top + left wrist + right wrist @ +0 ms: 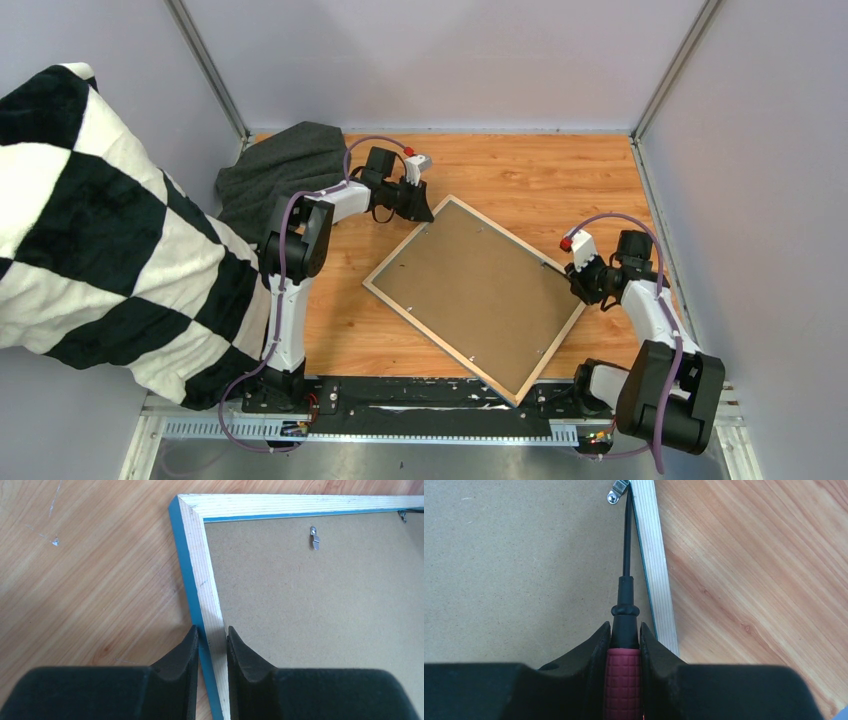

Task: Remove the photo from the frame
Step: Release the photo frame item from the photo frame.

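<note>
The right gripper [625,630] is pinched on the red grip of a screwdriver [626,575], whose black shaft runs forward to a small metal tab [616,493] at the inner edge of the frame [653,555]. The left gripper [212,635] is pressed together on the frame's rail close to a corner, one finger on the blue outer side, the other on the pale wood. The frame lies face down on the table [560,180] with the brown backing board [475,290] uppermost, and the photo is out of sight (presumably under that board). The step in hand looks like turning the tabs aside so the board can lift. To do it well, the tip should catch the tab's free end and sweep it inward over the board, low and flat, while the left grip stops the frame skating; pressing down risks gouging the board. Only the right wrist view shows the tip meeting the tab. The left wrist view shows the blue edge and a second tab [314,537] lying over the board. The overhead view alone gives the frame's skewed lie between both arms.
</note>
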Controlling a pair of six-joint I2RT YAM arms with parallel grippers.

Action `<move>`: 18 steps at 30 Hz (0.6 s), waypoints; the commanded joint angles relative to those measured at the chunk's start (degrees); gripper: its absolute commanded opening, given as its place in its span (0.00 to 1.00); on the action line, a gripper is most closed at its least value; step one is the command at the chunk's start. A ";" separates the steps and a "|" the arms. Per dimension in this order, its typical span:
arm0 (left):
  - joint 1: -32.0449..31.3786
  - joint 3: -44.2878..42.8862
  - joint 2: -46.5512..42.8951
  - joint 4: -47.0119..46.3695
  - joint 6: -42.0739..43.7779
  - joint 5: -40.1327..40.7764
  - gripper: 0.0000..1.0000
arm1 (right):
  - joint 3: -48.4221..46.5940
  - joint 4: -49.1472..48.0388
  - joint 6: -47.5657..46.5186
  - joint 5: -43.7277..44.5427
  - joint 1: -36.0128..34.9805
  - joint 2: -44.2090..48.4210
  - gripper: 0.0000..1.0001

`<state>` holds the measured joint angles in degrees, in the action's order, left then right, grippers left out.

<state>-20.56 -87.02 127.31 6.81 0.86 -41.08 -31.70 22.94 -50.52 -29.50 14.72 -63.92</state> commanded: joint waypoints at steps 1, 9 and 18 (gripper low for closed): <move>-1.41 2.62 4.37 7.33 0.83 0.01 0.00 | 0.93 1.83 -0.43 -4.50 -1.20 -0.69 0.00; -1.40 2.59 4.37 7.26 0.81 0.04 0.00 | 0.95 2.58 -0.90 -5.09 -1.86 -0.29 0.00; -1.39 2.59 4.35 7.31 0.81 -0.05 0.00 | 1.20 3.85 -2.32 -6.77 -2.67 0.21 0.00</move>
<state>-20.56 -87.05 127.31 6.81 0.86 -41.10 -31.70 23.07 -50.96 -29.74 14.48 -63.79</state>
